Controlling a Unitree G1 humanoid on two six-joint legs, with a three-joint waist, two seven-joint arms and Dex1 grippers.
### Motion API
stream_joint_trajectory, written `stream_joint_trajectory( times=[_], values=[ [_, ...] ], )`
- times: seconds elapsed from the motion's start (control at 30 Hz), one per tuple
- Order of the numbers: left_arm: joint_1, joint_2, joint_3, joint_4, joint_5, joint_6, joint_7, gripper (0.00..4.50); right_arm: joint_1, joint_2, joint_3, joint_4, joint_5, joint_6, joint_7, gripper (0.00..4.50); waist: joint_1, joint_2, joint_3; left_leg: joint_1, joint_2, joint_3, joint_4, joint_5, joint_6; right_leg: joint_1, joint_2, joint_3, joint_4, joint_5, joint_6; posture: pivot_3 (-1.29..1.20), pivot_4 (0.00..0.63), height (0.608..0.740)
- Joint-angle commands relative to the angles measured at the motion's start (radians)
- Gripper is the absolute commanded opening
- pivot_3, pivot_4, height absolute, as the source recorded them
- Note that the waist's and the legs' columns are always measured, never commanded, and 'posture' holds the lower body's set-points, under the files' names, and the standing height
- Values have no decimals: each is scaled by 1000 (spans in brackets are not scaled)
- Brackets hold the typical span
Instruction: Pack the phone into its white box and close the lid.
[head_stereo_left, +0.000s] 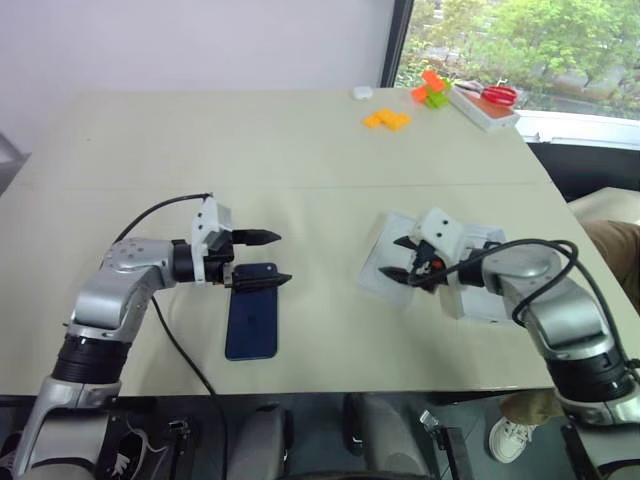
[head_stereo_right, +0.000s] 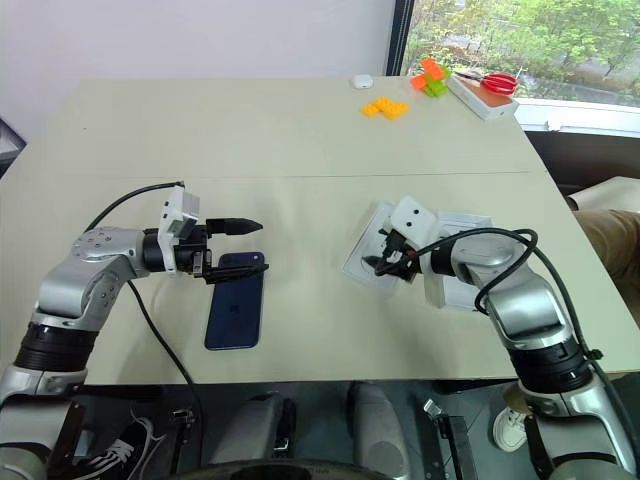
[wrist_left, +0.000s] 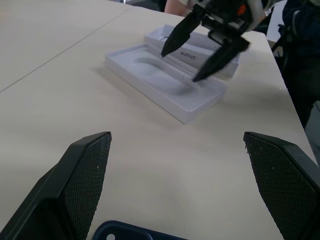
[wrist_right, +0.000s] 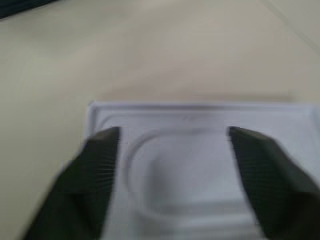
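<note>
The left arm reached in from the robot's left, its forearm lying nearly level and bent inward at the wrist, so that the left tool (head_stereo_left: 262, 259) pointed across toward the robot's right. Its two black fingers (wrist_left: 85, 175) stood wide apart, one above the other in the head views, with nothing between them. The right arm came in from the robot's right, elbow bent, forearm angled inward, and the right tool (head_stereo_left: 407, 258) pointed forward, leftward and downward. Its fingers (wrist_right: 95, 165) were spread as well, holding nothing. A black cable looped off each forearm. The two tools faced one another, well apart.
</note>
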Motion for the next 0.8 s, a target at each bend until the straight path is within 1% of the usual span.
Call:
stream_joint_trajectory(
  times=[0.03,0.23,0.37,0.47,0.63,0.73,0.8],
  values=[
    [-2,2,23,-22,-10,-22,-1,4500,-5,-33,2,-98,37,63,-1,3911,-2,0,0,0,0,0,0,0,0,0,0,0,0,0,0,0,150,740],
    [-7,-8,20,-11,-6,-33,11,4500,15,-54,49,-125,39,79,-17,3911,0,0,0,0,0,0,0,0,0,0,1,0,0,-1,1,0,150,740],
    [-7,-10,20,-10,-6,-30,14,4500,21,-38,91,-143,34,64,-39,3911,0,0,0,0,0,0,0,0,0,0,0,0,0,0,1,0,150,740],
    [-8,-11,20,-10,-3,-32,19,4500,44,-73,177,-134,-44,-4,-56,3911,0,0,0,0,0,0,0,0,0,-1,1,0,0,0,1,0,150,740],
    [-8,-13,23,-11,-3,-36,26,4500,31,-68,201,-92,-70,-28,-75,3911,0,0,0,-1,0,0,0,0,0,-1,0,0,0,-1,2,0,150,740],
    [-8,-14,23,-17,-6,-32,32,4500,42,-96,228,-77,-99,-46,-64,3106,0,0,0,0,0,0,0,0,0,-1,0,0,0,-1,2,0,150,740],
    [-7,-15,23,-21,-8,-29,36,4500,48,-98,234,-74,-103,-57,-59,3106,0,0,0,0,0,0,0,0,0,-1,0,0,0,-1,2,0,150,740]
  ],
)
